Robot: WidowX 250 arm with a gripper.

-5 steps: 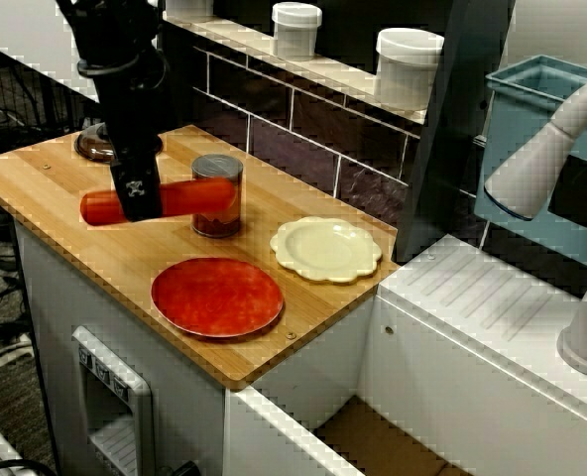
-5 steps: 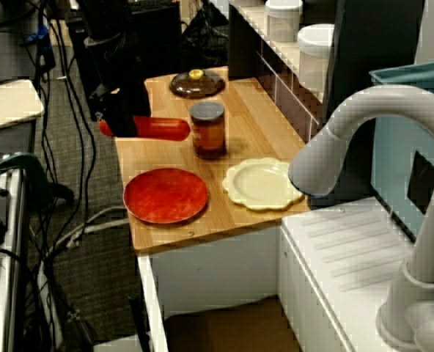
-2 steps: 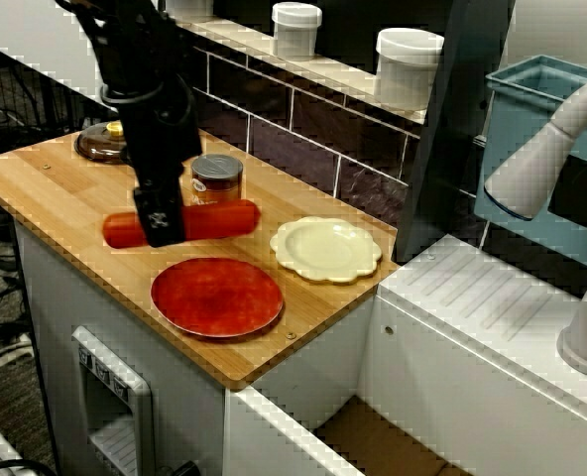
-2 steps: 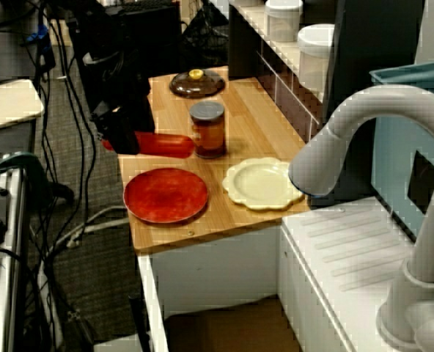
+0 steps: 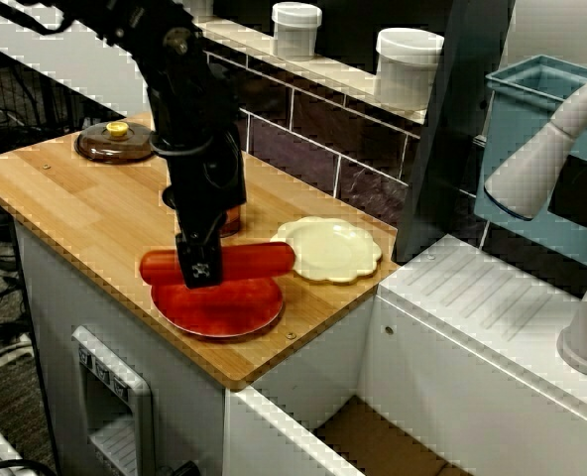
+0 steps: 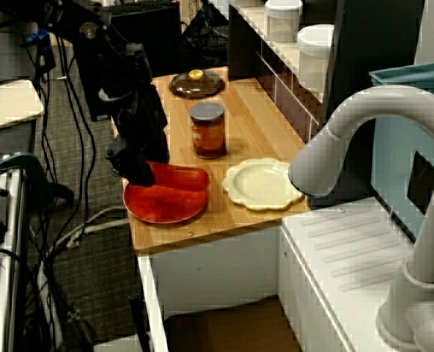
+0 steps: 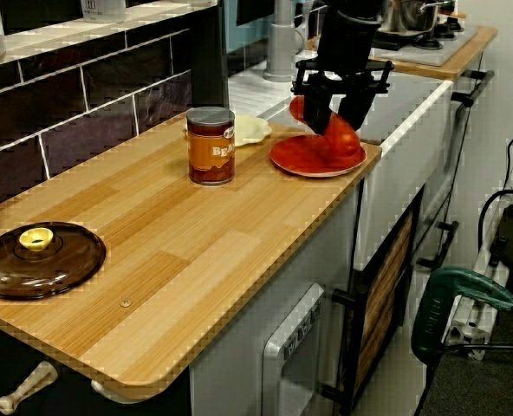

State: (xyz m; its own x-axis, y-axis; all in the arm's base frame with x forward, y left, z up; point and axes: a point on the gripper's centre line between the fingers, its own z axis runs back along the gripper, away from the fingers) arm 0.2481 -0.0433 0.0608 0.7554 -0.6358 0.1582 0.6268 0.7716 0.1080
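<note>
Because the hand pinches the red sausage a little left of its middle, the longer right-hand part juts out unsupported. A slack grip would probably let it pivot downward.

**Position.** The sausage lies level, low over the red plate at centre frame in the front view. Whether it touches the plate cannot be told. The end view shows its rounded tip close above the plate's surface.

**Risks, as judged.**
- The plate is shallow and sits near the front edge of the worktop. A round body set down on it could roll off the rim and over that edge.
- The sausage's right tip lies just beside the cream plate and might nudge it if it swings.
- The arm stands close in front of the tin, so a sideways shift could topple the tin.

**Appearance.**
- The sausage is a smooth, glossy, orange-red cylinder with rounded ends.
- It is longer than the hand is wide and nearly matches the plate in colour, so its outline is hard to separate from the plate in the tap-side view.

The glass lid at upper left lies well apart.
</note>
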